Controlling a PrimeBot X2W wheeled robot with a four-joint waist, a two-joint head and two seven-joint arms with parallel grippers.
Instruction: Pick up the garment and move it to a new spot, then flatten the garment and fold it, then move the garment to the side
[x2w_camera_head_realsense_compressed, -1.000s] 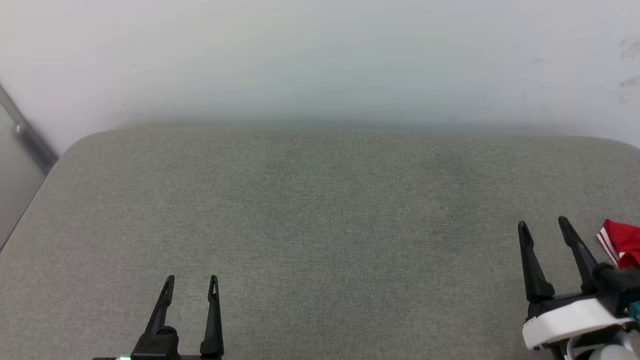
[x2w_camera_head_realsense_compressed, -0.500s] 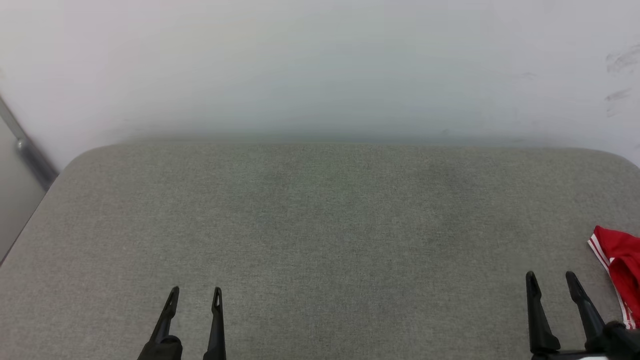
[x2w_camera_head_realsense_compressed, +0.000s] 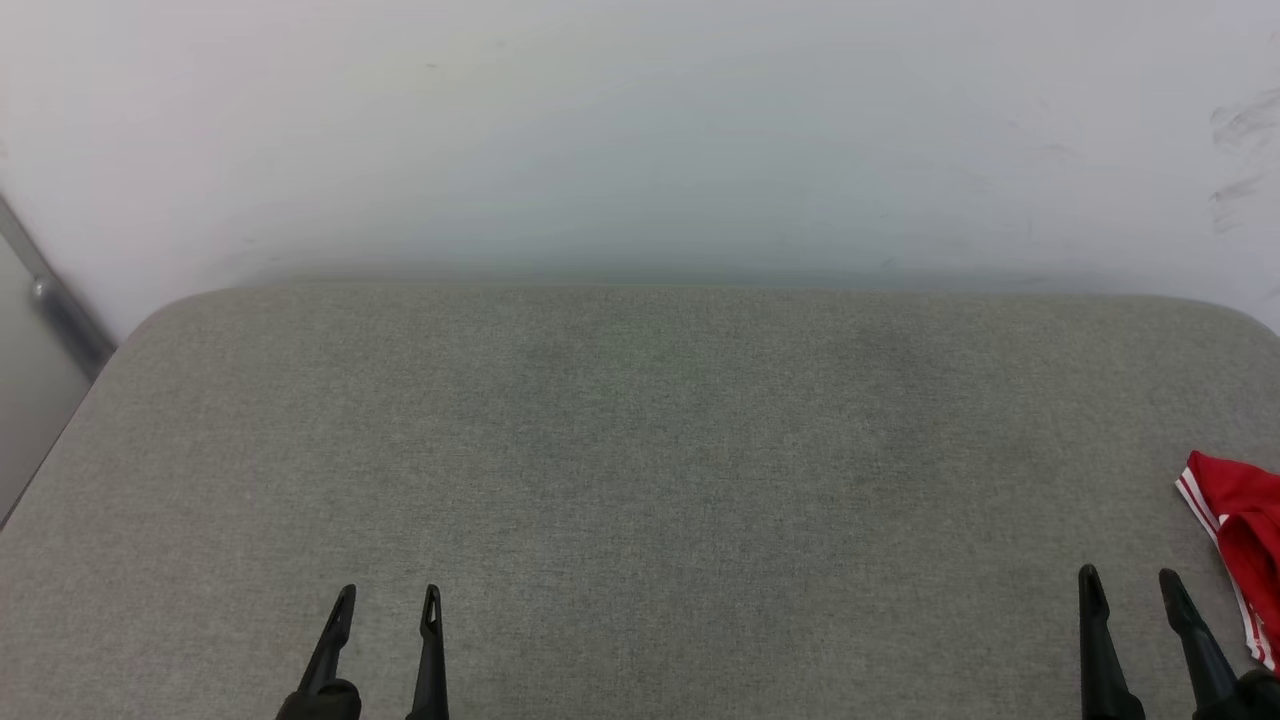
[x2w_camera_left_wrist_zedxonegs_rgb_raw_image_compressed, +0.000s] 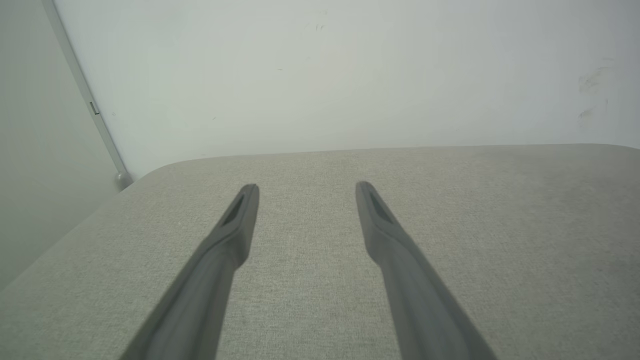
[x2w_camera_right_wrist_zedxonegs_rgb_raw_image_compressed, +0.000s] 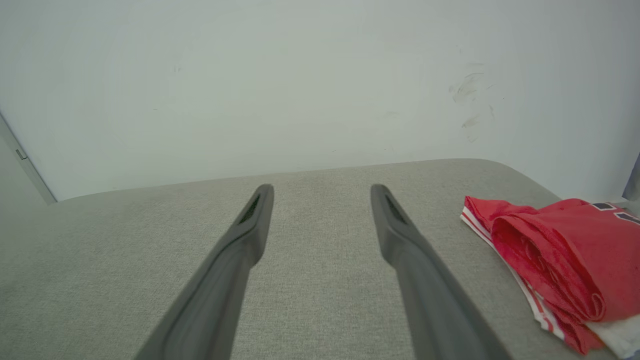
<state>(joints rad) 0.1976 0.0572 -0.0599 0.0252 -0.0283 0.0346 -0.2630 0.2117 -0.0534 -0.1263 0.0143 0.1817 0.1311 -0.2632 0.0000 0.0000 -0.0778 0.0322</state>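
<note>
Seemingly near done: garment (x2w_camera_head_realsense_compressed: 1238, 515) folded, lying aside at right edge of head view on grey surface (x2w_camera_head_realsense_compressed: 640, 450). Both pairs of jaws wide, empty, at bottom of frame, not touching cloth.

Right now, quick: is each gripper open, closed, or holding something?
Left gripper: open, holding nothing.
Right gripper: open, holding nothing; the garment lies apart, to its right.

No legible text. The garment (x2w_camera_right_wrist_zedxonegs_rgb_raw_image_compressed: 565, 250), at right edge of the grey padded surface (x2w_camera_right_wrist_zedxonegs_rgb_raw_image_compressed: 100, 250), carries dark lettering (x2w_camera_right_wrist_zedxonegs_rgb_raw_image_compressed: 602, 205): fragments only, cut off, unreadable.
</note>
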